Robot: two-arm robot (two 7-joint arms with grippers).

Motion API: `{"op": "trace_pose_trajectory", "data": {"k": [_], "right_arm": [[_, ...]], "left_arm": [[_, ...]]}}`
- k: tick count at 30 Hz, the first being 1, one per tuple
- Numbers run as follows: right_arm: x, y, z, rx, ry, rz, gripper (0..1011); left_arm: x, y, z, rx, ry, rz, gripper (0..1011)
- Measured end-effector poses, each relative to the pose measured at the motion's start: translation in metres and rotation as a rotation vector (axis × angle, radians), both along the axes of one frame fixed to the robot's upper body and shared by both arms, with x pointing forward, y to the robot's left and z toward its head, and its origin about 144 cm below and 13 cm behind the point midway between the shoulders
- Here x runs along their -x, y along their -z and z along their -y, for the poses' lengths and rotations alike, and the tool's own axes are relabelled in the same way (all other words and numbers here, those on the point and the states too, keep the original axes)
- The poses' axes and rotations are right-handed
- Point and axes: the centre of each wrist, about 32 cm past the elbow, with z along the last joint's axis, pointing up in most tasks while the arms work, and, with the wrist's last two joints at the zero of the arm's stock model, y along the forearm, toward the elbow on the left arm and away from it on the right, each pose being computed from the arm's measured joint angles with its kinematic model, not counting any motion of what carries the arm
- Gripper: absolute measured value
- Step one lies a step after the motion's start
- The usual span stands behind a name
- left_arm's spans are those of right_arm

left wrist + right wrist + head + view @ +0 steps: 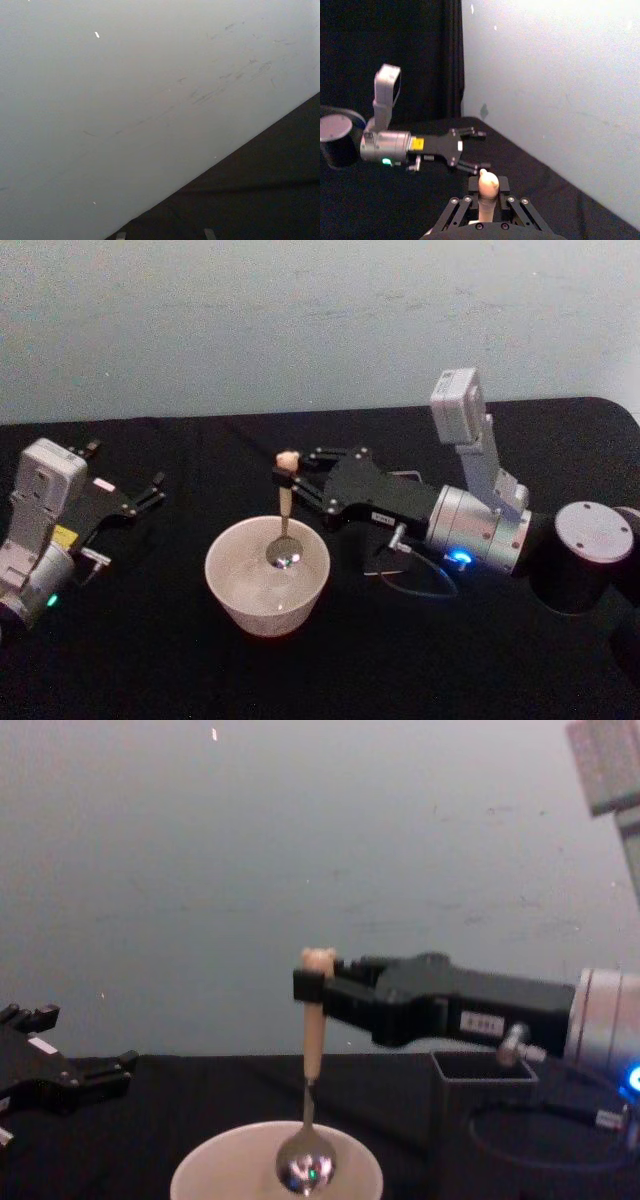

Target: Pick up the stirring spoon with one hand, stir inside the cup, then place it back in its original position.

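Observation:
The stirring spoon point(284, 502) hangs upright, its beige handle and bear head pinched by my right gripper point(288, 480), which reaches in from the right. Its shiny bowl point(306, 1165) sits low in the mouth of the cream cup point(262, 615). From the side, the right gripper point(312, 984) is shut on the spoon just under the bear head, above the cup point(215, 1165). The dark grey square holder point(482, 1110) stands right of the cup, under the right arm. The bear head point(488, 184) pokes up between the right fingers. My left gripper point(155, 490) rests open at the far left.
A black cloth covers the table point(150, 660), with a pale wall behind. A thin cable point(420, 585) loops beside the right wrist. The left arm point(395, 146) lies idle across the table. Open cloth lies in front of and left of the cup.

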Motion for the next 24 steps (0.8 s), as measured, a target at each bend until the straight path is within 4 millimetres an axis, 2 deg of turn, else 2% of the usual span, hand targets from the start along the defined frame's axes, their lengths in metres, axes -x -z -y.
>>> {"op": "trace_pose_trajectory", "data": {"k": [10, 24], "right_arm": [[0.003, -0.016, 0.002, -0.075, 0.012, 0.02, 228], [0.006, -0.029, 0.005, -0.124, 0.039, 0.038, 228]], "left_arm": [[0.0, 0.0, 0.0, 0.0, 0.0, 0.0, 1001], [0.0, 0.0, 0.0, 0.0, 0.0, 0.0, 1001]]}}
